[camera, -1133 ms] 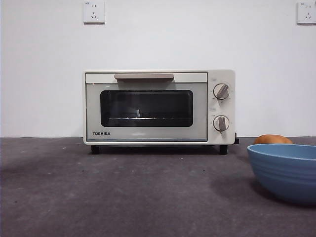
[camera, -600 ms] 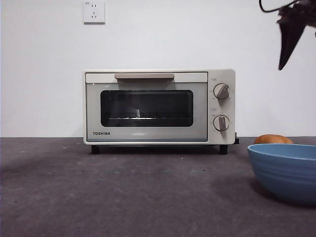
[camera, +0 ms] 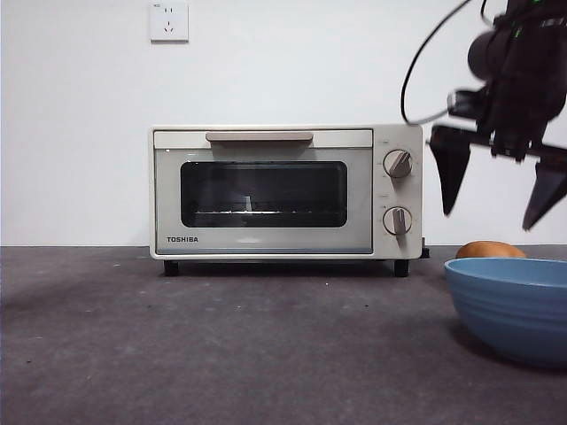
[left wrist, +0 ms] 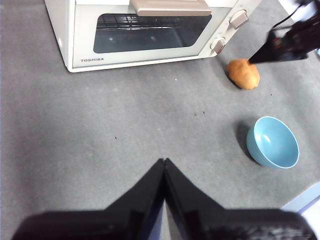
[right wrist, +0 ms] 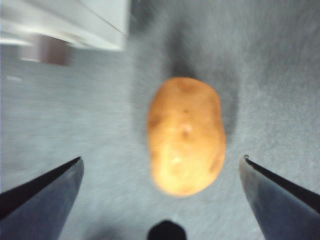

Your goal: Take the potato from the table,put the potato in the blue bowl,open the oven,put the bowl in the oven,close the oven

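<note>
The orange-brown potato (right wrist: 186, 135) lies on the dark grey table (camera: 221, 345), just right of the oven (camera: 283, 190) and behind the blue bowl (camera: 509, 305). My right gripper (camera: 489, 220) hangs open above the potato (camera: 490, 250), one jaw on each side, not touching it. The oven door is shut. In the left wrist view the potato (left wrist: 243, 73) sits between the oven (left wrist: 140, 30) and the empty bowl (left wrist: 273, 142). My left gripper (left wrist: 164, 162) is shut and empty, high over the table, well away from them.
Two knobs (camera: 397, 164) sit on the oven's right side, close to the right arm. A wall socket (camera: 168, 20) is on the white wall behind. The table's edge (left wrist: 305, 200) runs just beyond the bowl.
The right arm has come down from the top right corner into full view, and its open jaws now hang just above the potato. Oven, bowl and potato have not moved.
</note>
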